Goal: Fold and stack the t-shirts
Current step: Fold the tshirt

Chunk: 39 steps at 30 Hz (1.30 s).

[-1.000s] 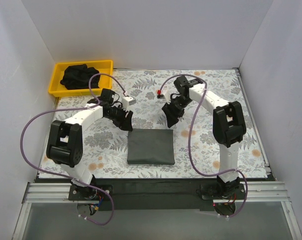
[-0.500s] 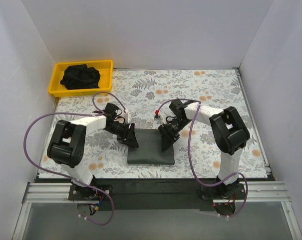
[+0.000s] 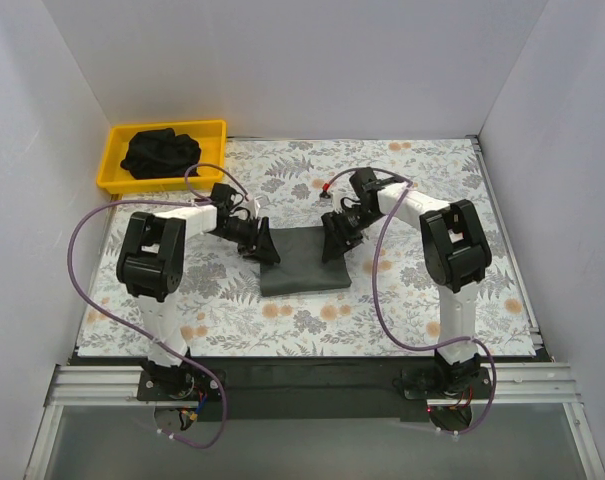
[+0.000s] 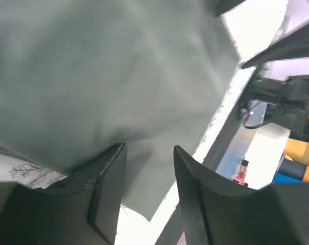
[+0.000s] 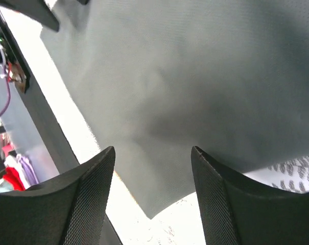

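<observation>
Folded t-shirt (image 3: 304, 268), charcoal, centre of floral table (image 3: 432, 300); its 10 and 2 o'clock corners are hidden under the left gripper (image 3: 265, 249) and right gripper (image 3: 334, 244), and both wrist views are blurred and washed out. Right jaws spread over flat cloth; left jaws narrower, astride the edge, grip cannot be told. Since a second ago the shirt has shifted toward 12 o'clock and both grippers have lowered onto it. Crumpled t-shirts (image 3: 160, 152) in yellow tray (image 3: 162, 186) at 10 o'clock, number indistinct.

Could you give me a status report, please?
Left gripper and right gripper astride edges of folded t-shirt, grip unclear. Crumpled dark clothing in yellow tray. Nothing in the way.
</observation>
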Tool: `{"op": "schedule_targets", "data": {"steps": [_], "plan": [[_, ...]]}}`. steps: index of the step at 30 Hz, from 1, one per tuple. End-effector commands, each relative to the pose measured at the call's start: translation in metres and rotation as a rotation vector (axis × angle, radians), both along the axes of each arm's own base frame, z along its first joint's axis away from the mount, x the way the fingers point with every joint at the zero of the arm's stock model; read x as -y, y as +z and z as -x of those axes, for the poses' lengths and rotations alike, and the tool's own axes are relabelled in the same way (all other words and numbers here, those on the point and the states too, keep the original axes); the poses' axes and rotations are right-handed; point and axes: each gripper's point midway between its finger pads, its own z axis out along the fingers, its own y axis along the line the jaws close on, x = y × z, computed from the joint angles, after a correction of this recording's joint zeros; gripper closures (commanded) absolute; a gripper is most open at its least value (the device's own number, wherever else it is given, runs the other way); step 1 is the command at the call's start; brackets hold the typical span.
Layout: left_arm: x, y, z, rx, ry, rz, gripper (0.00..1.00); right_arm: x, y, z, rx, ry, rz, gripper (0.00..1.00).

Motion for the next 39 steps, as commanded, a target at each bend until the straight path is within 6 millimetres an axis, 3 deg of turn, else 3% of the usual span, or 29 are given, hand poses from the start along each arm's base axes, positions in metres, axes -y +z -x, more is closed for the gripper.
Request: {"op": "schedule_targets", "data": {"steps": [1,2,3,4,5,9,11,13,17,19,23,25,28,31,33,35,39], "plan": [[0.012,0.072,-0.003,0.145,-0.045,0.167,0.58,-0.017,0.062,0.002,0.111,0.030,-0.119,0.31],[0.012,0.079,-0.001,0.151,-0.034,0.174,0.57,-0.020,0.061,0.010,0.085,0.039,-0.132,0.31],[0.017,0.087,0.016,0.069,-0.022,0.218,0.57,-0.025,0.081,0.017,0.095,0.041,-0.179,0.31],[0.021,0.093,0.022,0.070,-0.026,0.249,0.56,-0.028,0.079,0.034,0.039,0.046,-0.200,0.31],[0.027,0.104,0.035,0.059,-0.039,0.276,0.56,-0.032,0.093,0.046,0.019,0.059,-0.259,0.31],[0.049,0.102,0.077,-0.076,-0.033,0.325,0.56,-0.050,0.088,0.086,-0.105,0.109,-0.314,0.33],[0.057,0.093,0.087,-0.116,-0.007,0.310,0.56,-0.056,0.077,0.099,-0.178,0.142,-0.317,0.35],[0.058,0.085,0.088,-0.142,0.001,0.305,0.56,-0.058,0.067,0.099,-0.220,0.143,-0.313,0.37],[0.052,0.042,0.084,-0.180,0.018,0.228,0.54,-0.052,0.028,0.092,-0.296,0.112,-0.273,0.40],[0.042,0.010,0.088,-0.252,0.019,0.159,0.54,-0.042,0.012,0.090,-0.329,0.082,-0.254,0.41],[0.006,-0.025,0.084,-0.305,0.072,0.126,0.54,-0.020,-0.018,0.097,-0.373,0.049,-0.215,0.43],[-0.003,-0.034,0.092,-0.349,0.090,0.125,0.55,-0.012,-0.027,0.101,-0.396,0.038,-0.208,0.43],[-0.008,-0.030,0.089,-0.340,0.105,0.141,0.55,-0.009,-0.029,0.101,-0.402,0.034,-0.218,0.44],[-0.010,-0.023,0.088,-0.309,0.103,0.130,0.55,-0.009,-0.012,0.103,-0.384,0.055,-0.269,0.44],[-0.016,-0.012,0.079,-0.278,0.115,0.148,0.56,-0.013,0.018,0.098,-0.318,0.084,-0.318,0.43],[-0.018,0.028,0.064,-0.131,0.064,0.208,0.55,-0.015,0.056,0.085,-0.201,0.107,-0.378,0.41],[-0.027,0.088,0.030,0.265,0.073,0.037,0.51,0.004,0.102,0.052,-0.114,0.018,-0.434,0.38]]}}
